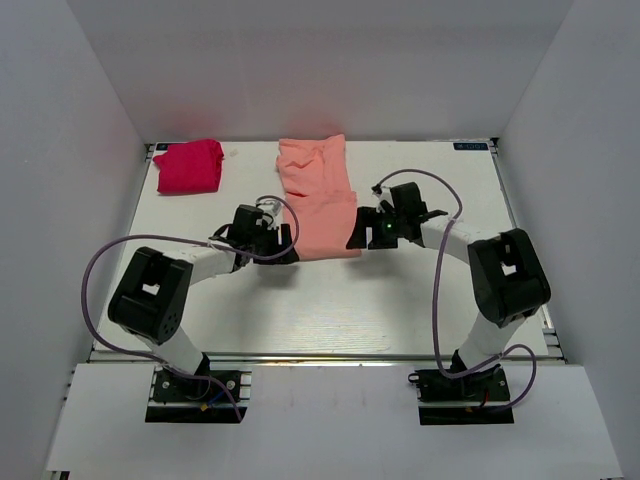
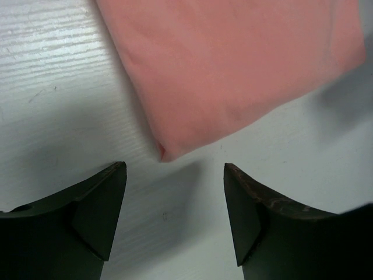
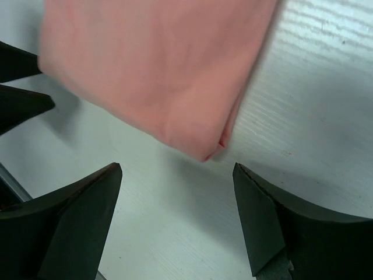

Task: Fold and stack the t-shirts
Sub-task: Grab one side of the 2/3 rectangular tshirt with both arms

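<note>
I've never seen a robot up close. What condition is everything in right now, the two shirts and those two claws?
salmon t-shirt: folded into a long strip, lying on the table, not gripped.
magenta-red t-shirt: folded into a small bundle at the far left corner, apart from the salmon one.
left gripper: open, empty, at the strip's near left corner.
right gripper: open, empty, at the strip's near right corner.

I'm looking down on a white table (image 1: pixel 300 310) with a faint wood grain. In the far left corner I see the magenta-red tee (image 1: pixel 187 166), a small folded bundle. Well apart from it, mid-table, the salmon tee (image 1: pixel 318 195) lies folded in a long strip running from the far edge toward me, its near corners flat on the surface.
</note>
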